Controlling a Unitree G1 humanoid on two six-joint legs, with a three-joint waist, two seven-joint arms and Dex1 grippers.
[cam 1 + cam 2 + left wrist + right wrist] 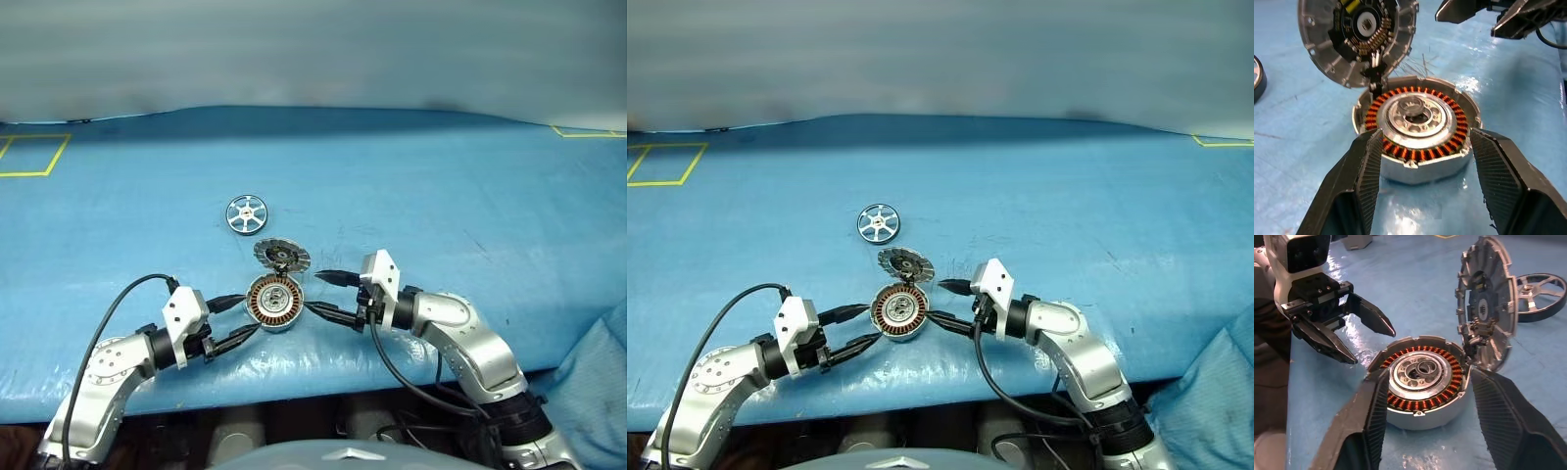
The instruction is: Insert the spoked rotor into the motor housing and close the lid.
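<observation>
Head overview; wrist close-ups opposite motor housing (pixel 1418 132).

Probably lab: taped blue table (pixel 441 196)

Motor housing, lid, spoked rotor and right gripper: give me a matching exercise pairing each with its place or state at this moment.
Things:
1. motor housing
2. lid
3. spoked rotor
4. right gripper

States:
A. lies alone on the blue table, beyond the others
B. propped open, hinged at the housing's far edge
C. part open, fingers to the right of the housing
D. sits between both grippers, copper windings showing

Pairs: 1-D, 2-B, 3-A, 4-C
</observation>
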